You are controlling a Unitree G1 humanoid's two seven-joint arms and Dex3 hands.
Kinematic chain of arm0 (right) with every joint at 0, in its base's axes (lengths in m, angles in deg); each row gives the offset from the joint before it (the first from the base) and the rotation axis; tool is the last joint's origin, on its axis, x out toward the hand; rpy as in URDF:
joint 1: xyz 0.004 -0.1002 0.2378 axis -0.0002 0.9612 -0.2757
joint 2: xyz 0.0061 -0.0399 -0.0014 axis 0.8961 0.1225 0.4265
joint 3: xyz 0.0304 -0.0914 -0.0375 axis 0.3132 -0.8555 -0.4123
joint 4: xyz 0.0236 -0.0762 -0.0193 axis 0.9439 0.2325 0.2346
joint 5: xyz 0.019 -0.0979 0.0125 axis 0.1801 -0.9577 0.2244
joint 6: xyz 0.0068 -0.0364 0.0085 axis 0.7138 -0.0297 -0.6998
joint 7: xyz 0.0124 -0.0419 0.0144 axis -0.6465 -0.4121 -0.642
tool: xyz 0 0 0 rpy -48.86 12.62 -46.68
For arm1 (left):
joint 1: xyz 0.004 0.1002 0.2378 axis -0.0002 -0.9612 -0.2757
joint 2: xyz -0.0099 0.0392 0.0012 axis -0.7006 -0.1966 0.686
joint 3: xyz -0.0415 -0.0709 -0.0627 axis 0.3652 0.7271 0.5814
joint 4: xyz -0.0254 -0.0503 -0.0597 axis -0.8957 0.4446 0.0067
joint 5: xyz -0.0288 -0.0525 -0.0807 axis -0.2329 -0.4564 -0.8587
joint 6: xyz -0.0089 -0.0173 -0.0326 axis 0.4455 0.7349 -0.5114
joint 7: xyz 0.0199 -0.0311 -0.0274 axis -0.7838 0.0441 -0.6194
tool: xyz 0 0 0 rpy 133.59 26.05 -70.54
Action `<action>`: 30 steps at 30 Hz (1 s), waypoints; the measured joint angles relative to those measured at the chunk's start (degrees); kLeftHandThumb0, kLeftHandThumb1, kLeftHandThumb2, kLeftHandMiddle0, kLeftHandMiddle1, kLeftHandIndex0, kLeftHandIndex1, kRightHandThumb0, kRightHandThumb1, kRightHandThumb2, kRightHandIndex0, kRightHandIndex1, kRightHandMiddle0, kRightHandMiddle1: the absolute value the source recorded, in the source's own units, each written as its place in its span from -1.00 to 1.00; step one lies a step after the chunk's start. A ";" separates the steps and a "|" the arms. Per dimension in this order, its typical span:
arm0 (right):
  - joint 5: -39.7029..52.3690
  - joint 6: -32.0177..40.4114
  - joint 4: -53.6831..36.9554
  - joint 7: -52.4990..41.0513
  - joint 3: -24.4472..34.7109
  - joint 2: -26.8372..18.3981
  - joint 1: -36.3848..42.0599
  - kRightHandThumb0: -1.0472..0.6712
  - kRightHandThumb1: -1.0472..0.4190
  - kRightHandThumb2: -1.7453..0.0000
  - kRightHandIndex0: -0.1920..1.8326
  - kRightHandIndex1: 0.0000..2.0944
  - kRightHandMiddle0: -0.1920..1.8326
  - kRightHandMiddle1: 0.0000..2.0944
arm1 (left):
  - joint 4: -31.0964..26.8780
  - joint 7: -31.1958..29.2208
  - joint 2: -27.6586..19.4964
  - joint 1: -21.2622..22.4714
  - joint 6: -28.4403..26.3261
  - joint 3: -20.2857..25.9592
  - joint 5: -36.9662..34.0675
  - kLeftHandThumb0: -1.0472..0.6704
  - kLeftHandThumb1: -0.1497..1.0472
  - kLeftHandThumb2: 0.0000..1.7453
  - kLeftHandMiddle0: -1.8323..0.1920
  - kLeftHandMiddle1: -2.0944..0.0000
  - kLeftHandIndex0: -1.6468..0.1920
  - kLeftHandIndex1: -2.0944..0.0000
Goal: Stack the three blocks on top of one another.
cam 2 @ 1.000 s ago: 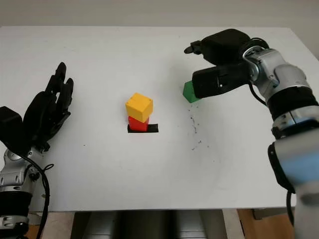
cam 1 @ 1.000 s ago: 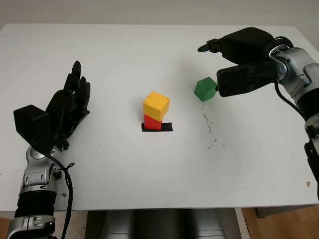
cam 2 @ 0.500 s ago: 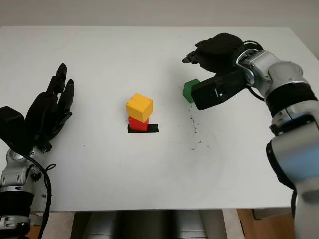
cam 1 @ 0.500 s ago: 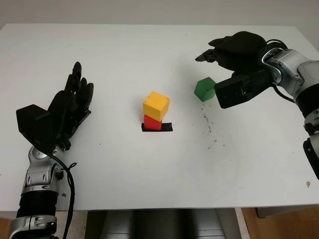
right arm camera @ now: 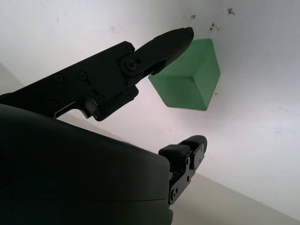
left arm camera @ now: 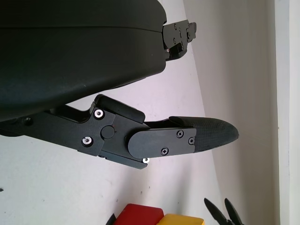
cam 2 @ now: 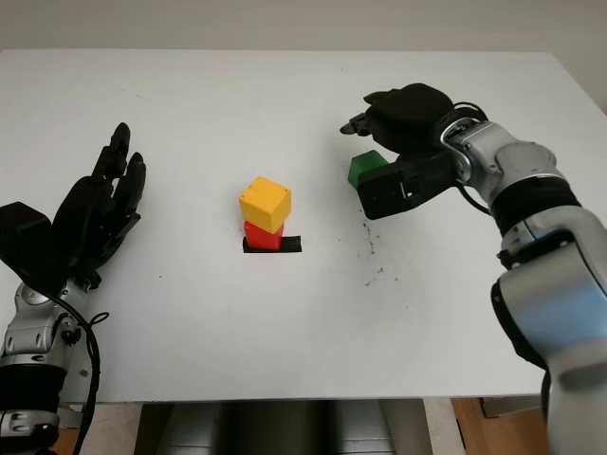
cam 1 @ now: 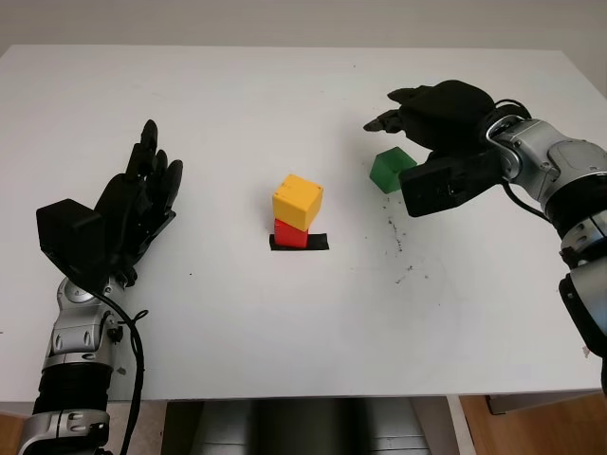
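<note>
two blocks are stacked at the middle of the white desk [cam 1: 237, 114]: the yellow block [cam 1: 297, 201] sits on the red block [cam 1: 290, 233], which stands on a black mark [cam 1: 320, 243]. the green block [cam 1: 388, 170] lies on the desk well to their right, apart from the stack. the right hand [cam 1: 438, 128] reaches in from the right, arched over and just beside the green block, palm shell toward it; it is open and holds nothing. in the right wrist view one finger [right arm camera: 159, 44] crosses in front of the block's upper corner, and whether it touches cannot be told. from the head camera the hand's shell hides the block's right side. the left hand [cam 1: 133, 209] is raised at the desk's left, open, fingers pointing away from the robot. most of the red block is hidden under the yellow one.
</note>
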 measured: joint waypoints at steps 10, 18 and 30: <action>0.90 1.51 1.02 0.99 0.07 1.64 1.73 -0.35 -0.68 0.94 -0.63 -0.95 -0.35 -0.90 | -0.06 -0.09 -0.15 -0.01 0.02 -0.08 1.21 -0.67 1.00 -0.45 1.00 1.00 1.00 1.00; 0.88 2.48 1.71 3.51 -0.06 2.31 2.13 -0.33 -0.70 0.94 -0.65 -0.95 -0.30 -0.90 | -0.20 -0.58 -0.77 -0.02 0.24 -0.23 1.63 -0.65 1.00 -0.43 1.00 1.00 1.00 1.00; -0.49 2.96 2.50 7.84 -1.71 2.45 2.66 -0.21 -0.78 0.93 -0.59 -0.93 -0.12 -0.84 | -0.40 -0.56 -0.83 -0.03 0.28 -0.25 2.37 -0.68 1.00 -0.44 1.00 1.00 1.00 1.00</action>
